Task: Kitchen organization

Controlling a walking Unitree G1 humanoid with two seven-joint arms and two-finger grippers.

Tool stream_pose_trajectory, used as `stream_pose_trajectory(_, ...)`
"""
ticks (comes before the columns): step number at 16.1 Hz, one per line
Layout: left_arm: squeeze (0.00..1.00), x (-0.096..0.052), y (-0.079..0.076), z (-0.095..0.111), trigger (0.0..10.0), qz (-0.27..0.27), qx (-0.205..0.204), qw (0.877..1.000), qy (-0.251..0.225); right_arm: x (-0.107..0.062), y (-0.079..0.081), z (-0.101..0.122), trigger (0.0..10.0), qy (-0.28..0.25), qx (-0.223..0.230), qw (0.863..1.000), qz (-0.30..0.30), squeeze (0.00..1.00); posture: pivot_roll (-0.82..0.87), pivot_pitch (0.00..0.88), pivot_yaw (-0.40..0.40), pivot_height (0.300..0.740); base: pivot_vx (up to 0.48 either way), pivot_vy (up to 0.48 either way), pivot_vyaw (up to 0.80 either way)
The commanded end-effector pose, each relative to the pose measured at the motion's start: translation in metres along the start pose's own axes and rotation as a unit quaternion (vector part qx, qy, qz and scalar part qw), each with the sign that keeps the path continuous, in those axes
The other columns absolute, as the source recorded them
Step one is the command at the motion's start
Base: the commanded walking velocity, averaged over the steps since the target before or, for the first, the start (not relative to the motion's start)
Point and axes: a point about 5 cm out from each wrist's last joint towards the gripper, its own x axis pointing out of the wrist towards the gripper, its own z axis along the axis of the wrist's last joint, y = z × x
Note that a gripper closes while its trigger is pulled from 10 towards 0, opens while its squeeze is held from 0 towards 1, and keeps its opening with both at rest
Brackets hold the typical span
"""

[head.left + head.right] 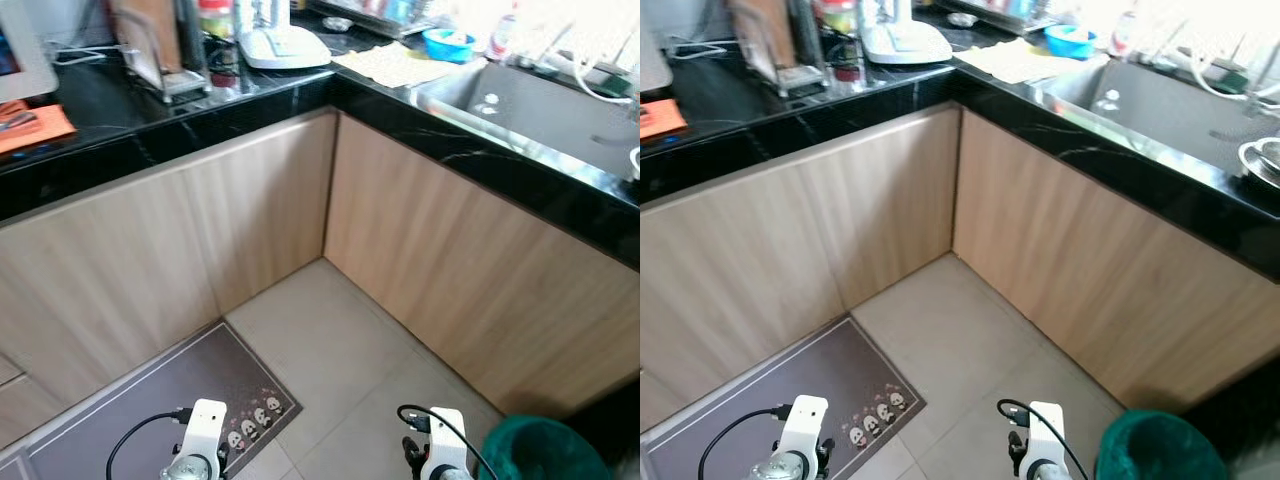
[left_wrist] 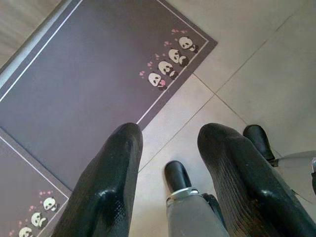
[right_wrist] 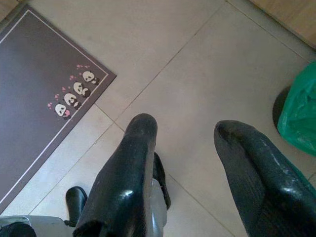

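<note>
I face the inside corner of an L-shaped black kitchen counter point(image 1: 250, 100) over pale wood cabinet fronts. On it stand a white appliance point(image 1: 283, 45), a holder with boards point(image 1: 160, 50), a blue bowl point(image 1: 447, 43) and a pale cloth point(image 1: 395, 65). A steel sink point(image 1: 545, 110) lies on the right run. Both arms hang low over the tiled floor. My left gripper point(image 2: 168, 136) is open above the mat's edge, nothing between its fingers. My right gripper point(image 3: 185, 126) is open over bare tile.
A dark grey floor mat point(image 1: 150, 400) with small panda pictures lies at the lower left. A green bag-lined bin point(image 1: 545, 450) stands at the lower right by the cabinet. An orange object point(image 1: 30, 125) rests on the left counter. A metal bowl point(image 1: 1262, 160) sits at the sink's right.
</note>
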Motion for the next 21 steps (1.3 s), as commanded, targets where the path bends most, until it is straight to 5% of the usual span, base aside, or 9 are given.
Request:
stream_pose_trajectory(1,0.0,-0.0006,-0.0003,-0.0035,10.0,0.001,0.004,1.0,0.004,-0.0001,-0.0011,-0.0005,10.0,0.003,-0.003,1.0,0.001,0.0,-0.07,0.0,-0.051,0.74,0.0,0.0,-0.61)
stream_pose_trajectory(5,0.0,-0.0005,-0.0012,-0.0034,10.0,-0.001,0.012,1.0,0.004,-0.0001,-0.0015,-0.0006,10.0,0.004,-0.006,1.0,0.002,0.0,-0.07,0.0,-0.052,0.74,0.0,-0.332,-0.6)
stream_pose_trajectory(21,0.0,-0.0007,-0.001,-0.0049,10.0,-0.003,0.016,1.0,0.009,0.0001,-0.0019,0.0009,10.0,0.003,-0.011,1.0,0.004,0.0,-0.06,0.0,-0.055,0.74,0.0,0.0,-0.6)
